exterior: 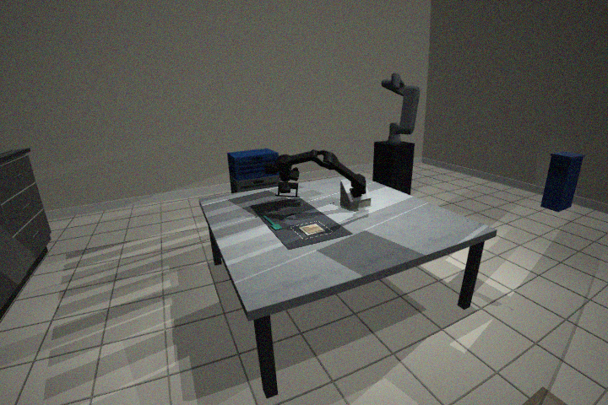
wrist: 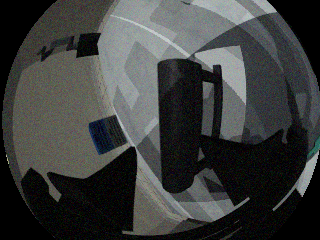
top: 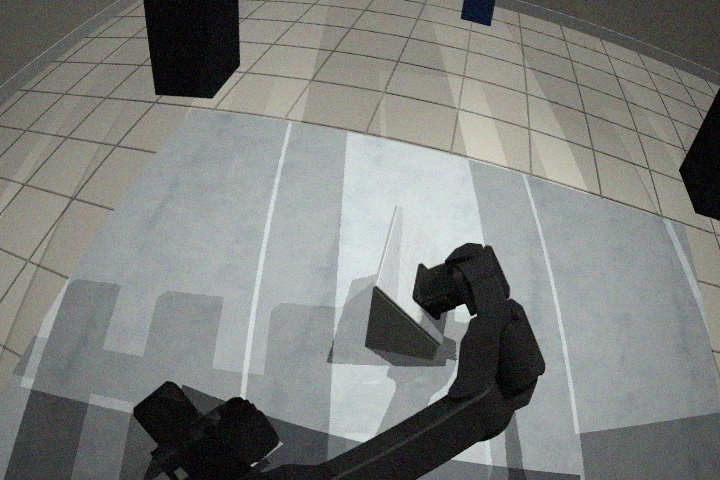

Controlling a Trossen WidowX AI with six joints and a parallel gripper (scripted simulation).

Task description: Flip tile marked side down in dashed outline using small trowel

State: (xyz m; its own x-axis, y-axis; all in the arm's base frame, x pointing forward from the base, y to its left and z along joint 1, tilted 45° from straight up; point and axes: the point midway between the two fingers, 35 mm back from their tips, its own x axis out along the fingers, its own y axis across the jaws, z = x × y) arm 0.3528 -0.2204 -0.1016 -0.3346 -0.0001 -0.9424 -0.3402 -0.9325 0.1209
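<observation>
My gripper (exterior: 287, 194) (wrist: 168, 146) is open, its fingers apart, above the far part of the dark mat (exterior: 290, 242). A pale tan tile (exterior: 312, 229) lies flat on the near part of the mat, inside the dashed outline. Darker marks seem to show on its upper face, but it is too small to tell clearly. The small green trowel (exterior: 276, 226) lies on the mat to the left of the tile, apart from it and from my gripper. A green sliver of it shows at the right edge of the wrist view. Neither tile nor trowel shows in the top view.
A pale angular block (top: 401, 328) (exterior: 349, 198) stands on the table (top: 202, 226) (exterior: 285, 286) at my arm's base. A dark cylinder with a side bar (wrist: 180, 125) fills the middle of the wrist view. A blue cabinet (exterior: 252, 164) and another arm (exterior: 409, 112) stand beyond the table.
</observation>
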